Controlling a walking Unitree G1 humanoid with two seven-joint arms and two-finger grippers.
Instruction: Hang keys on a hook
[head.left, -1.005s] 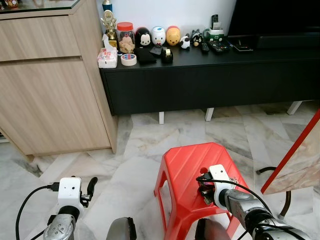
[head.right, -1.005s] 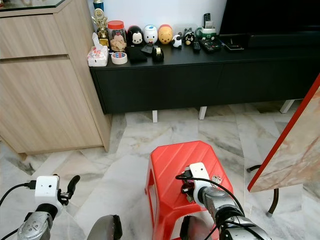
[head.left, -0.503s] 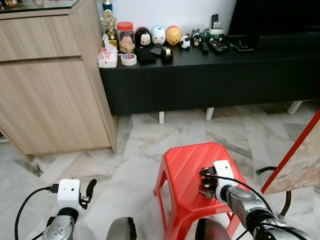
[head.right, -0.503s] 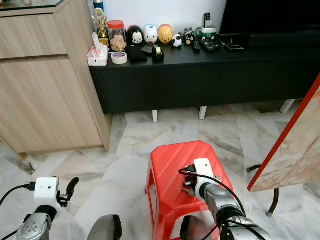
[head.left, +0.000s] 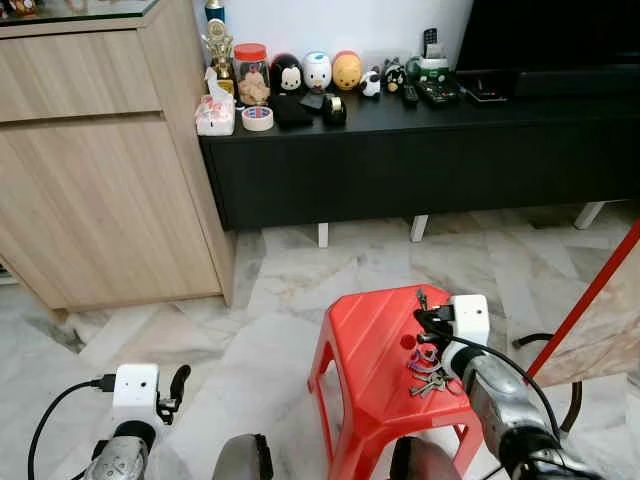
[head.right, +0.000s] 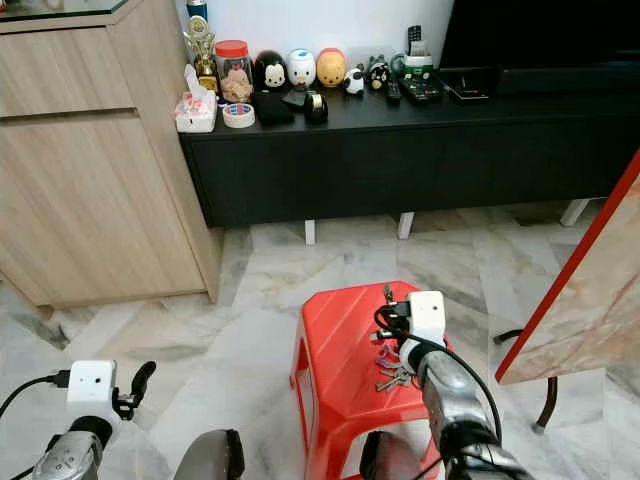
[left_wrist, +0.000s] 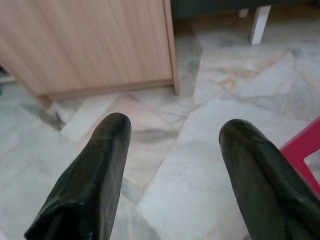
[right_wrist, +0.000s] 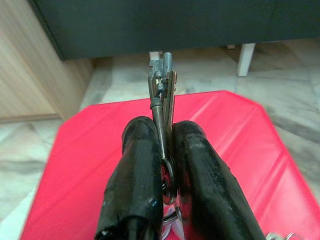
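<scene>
1. Since one second back: right gripper (head.left: 428, 318) lifted off the red stool (head.left: 365, 345), now above its top with the keys (head.left: 428, 362) hanging under the fingers; earlier low against the stool's near right part.
2. Right wrist view: fingers clamped on several keys together (right_wrist: 162, 90), standing up between them; ring and remaining keys dangling just above the stool.
3. Left gripper (left_wrist: 172, 165) low, left of the stool, over marble floor (head.left: 300, 270); fingers spread, nothing held.
4. Beyond the stool: black cabinet (head.left: 420, 160), wooden cupboard (head.left: 100, 170). No hook identified.
5. Risk (judgement): thin edge-on pinch; keys may pivot or slip during walking, dropping the bunch. Swinging keys could also snag the stool's rim.
</scene>
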